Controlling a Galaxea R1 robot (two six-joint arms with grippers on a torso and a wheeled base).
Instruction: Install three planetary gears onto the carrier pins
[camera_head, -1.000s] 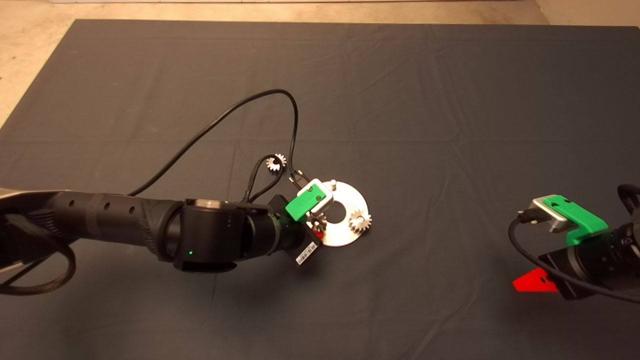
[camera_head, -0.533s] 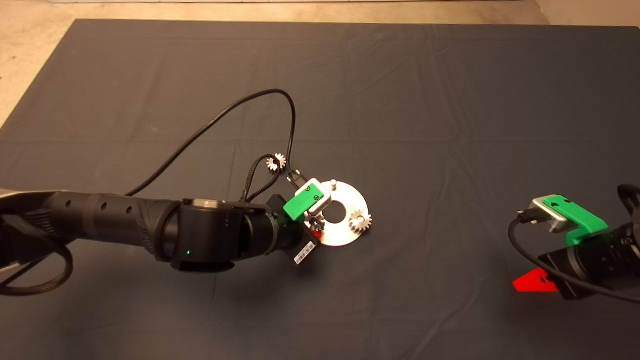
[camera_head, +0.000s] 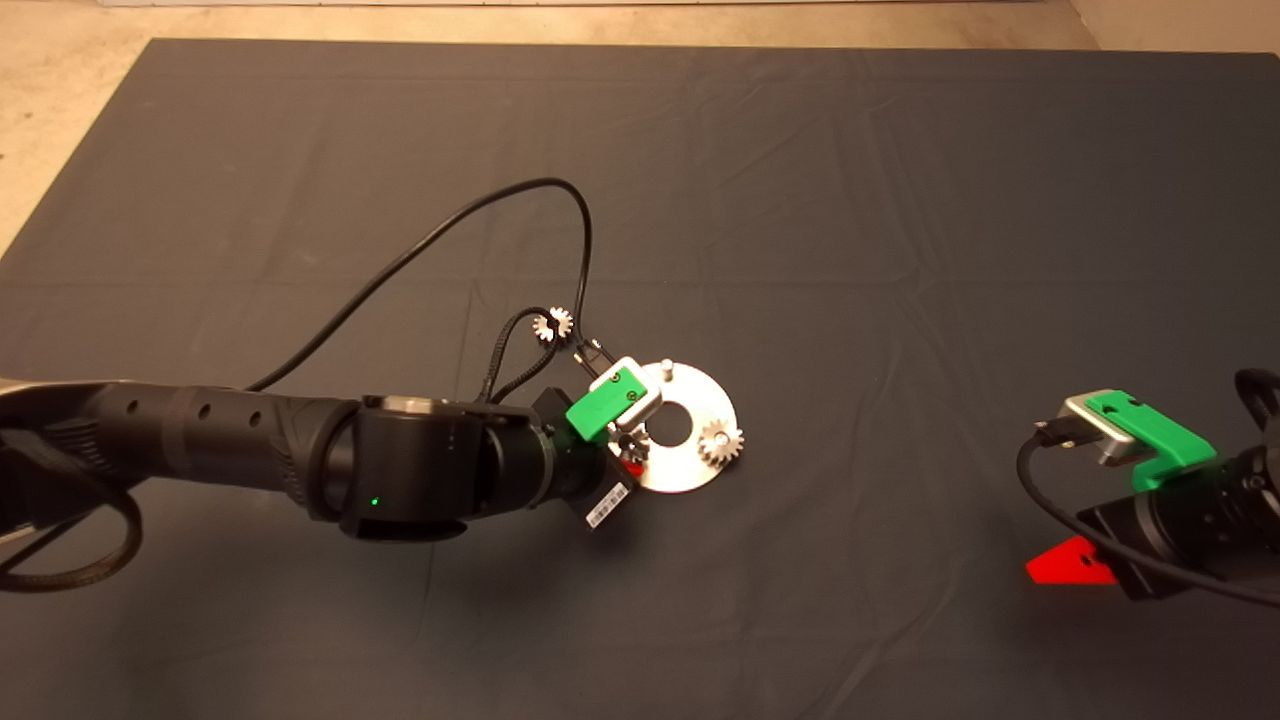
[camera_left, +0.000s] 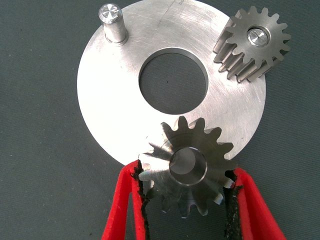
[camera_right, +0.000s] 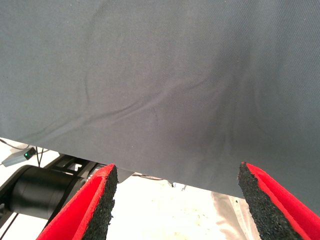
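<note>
The silver carrier disc (camera_head: 690, 470) lies mid-mat and also shows in the left wrist view (camera_left: 115, 100). One planetary gear (camera_head: 720, 441) sits on a pin at the disc's right, seen too in the left wrist view (camera_left: 255, 40). One carrier pin (camera_head: 666, 368) stands bare, as the left wrist view (camera_left: 112, 22) also shows. My left gripper (camera_head: 630, 452) is shut on a second gear (camera_left: 187, 167) over the disc's rim, pads (camera_left: 141, 182) against its teeth. The third pin is hidden under it. A third gear (camera_head: 552, 324) lies loose on the mat.
The left arm's black cable (camera_head: 480, 215) loops over the mat behind the disc and crosses by the loose gear. My right gripper (camera_head: 1072, 566) is parked at the lower right edge, fingers wide apart (camera_right: 177, 200). The dark mat (camera_head: 900, 250) has shallow wrinkles.
My left gripper has held almost still with the gear at the disc's rim. The right arm, the disc and the other two gears have not moved.
</note>
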